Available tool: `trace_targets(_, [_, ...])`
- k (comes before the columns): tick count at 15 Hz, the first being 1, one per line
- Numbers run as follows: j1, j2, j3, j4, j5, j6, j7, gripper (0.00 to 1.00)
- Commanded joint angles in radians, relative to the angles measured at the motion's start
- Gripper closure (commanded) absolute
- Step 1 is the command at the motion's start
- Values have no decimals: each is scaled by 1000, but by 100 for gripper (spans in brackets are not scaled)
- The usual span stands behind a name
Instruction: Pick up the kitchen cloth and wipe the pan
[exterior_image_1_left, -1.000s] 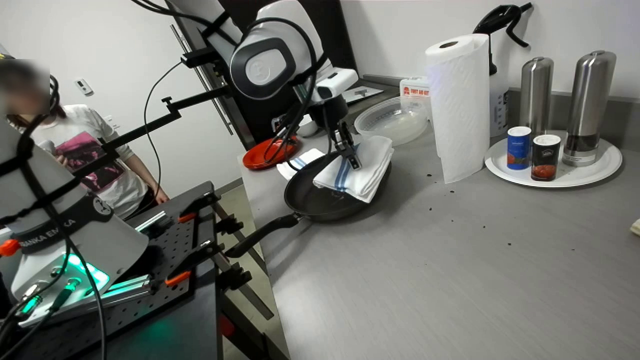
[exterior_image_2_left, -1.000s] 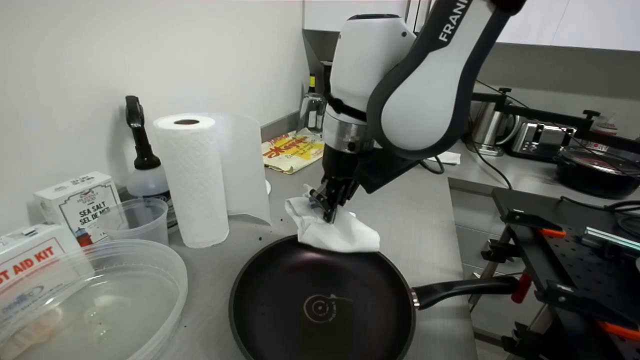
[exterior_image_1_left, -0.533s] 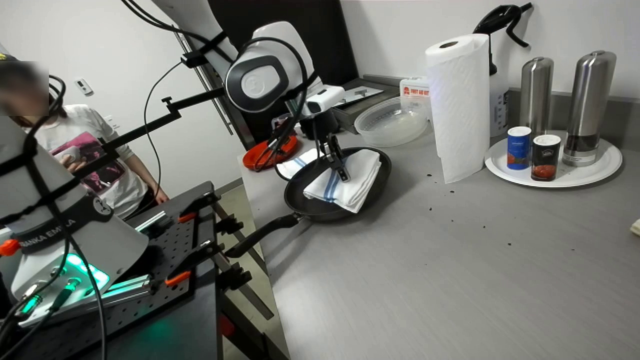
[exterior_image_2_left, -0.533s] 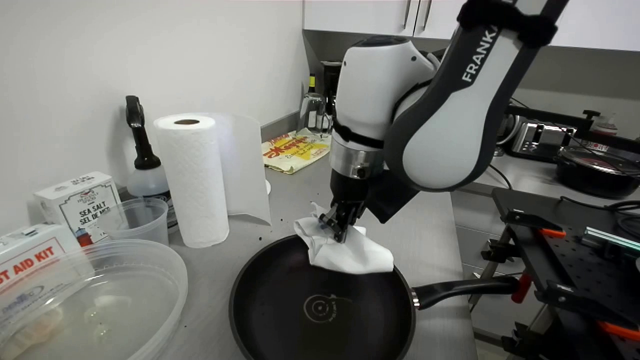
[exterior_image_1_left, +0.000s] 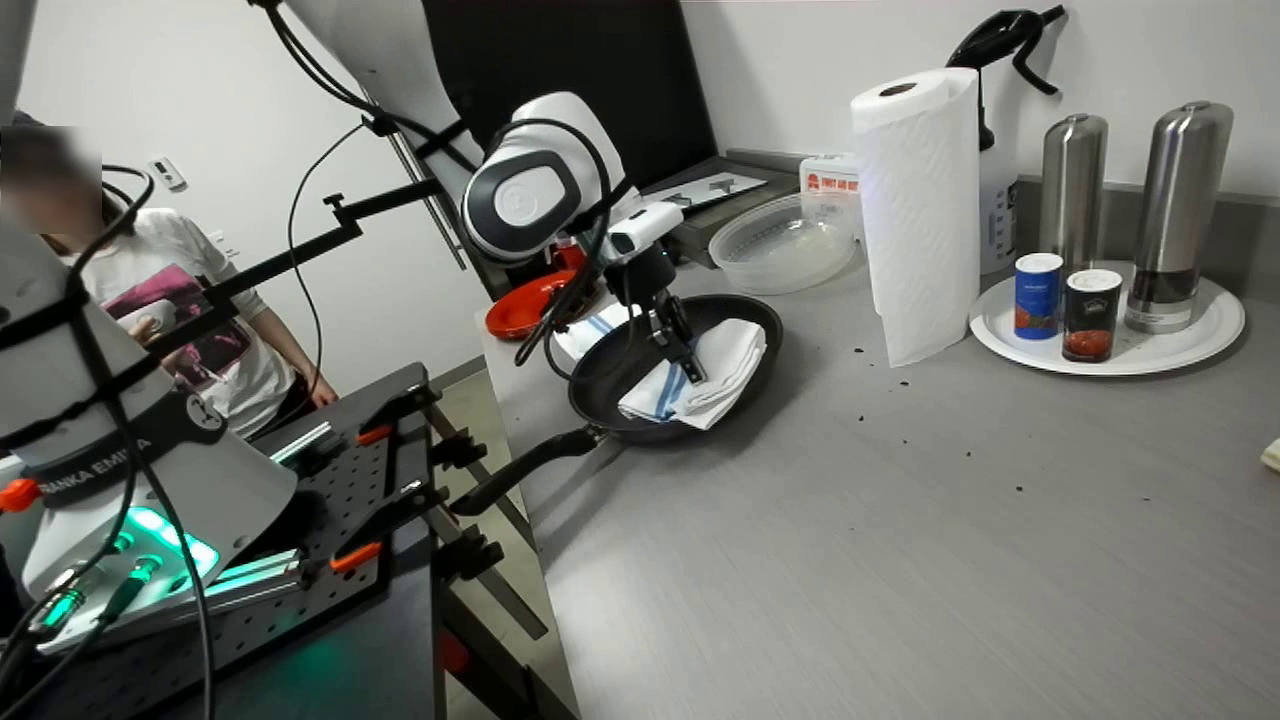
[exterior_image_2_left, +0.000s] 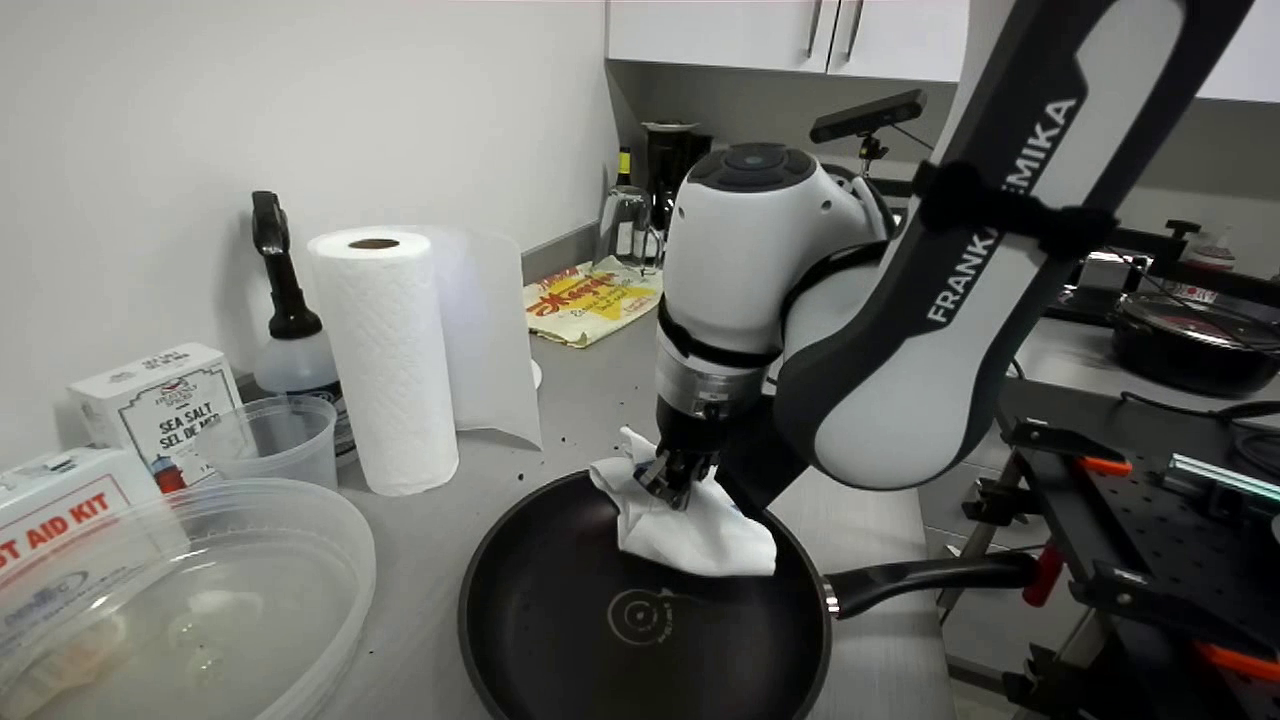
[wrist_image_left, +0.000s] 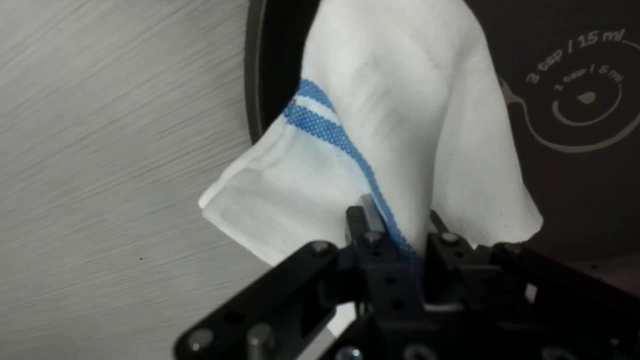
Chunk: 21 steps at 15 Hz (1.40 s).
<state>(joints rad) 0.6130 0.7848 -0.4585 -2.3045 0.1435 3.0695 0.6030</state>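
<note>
blue-striped white kitchen cloth, bunched

Arm reads "FRANKA EMIKA", box "SEA SALT", pan "15 ml".

We see the pan on the table, its handle reaching past the table's edge in both exterior views. The kitchen cloth lies over one side of the pan, a corner beyond the rim in the wrist view; we find a fold of it between the fingers of the claw. In an exterior view, the paper towel roll stands right of the pan and left of a plate bearing two shakers, with two grinders behind these; behind the pan we note the tub, right, and the dish, left. In an exterior view, we locate the first aid kit behind the tub.
</note>
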Motion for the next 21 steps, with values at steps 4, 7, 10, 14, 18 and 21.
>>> trace_targets(4, [117,114,-80,50,60,12,81,96])
trace_targets(7, [132,141,-89,64,66,3,98,96])
trace_targets(10, [108,150,-64,81,66,-9,91,96])
trace_targets(14, [59,145,-6,104,65,-33,76,96])
trace_targets(18, [4,131,71,128,59,-50,66,96])
trace_targets(21, [-22,123,114,145,55,-57,62,96])
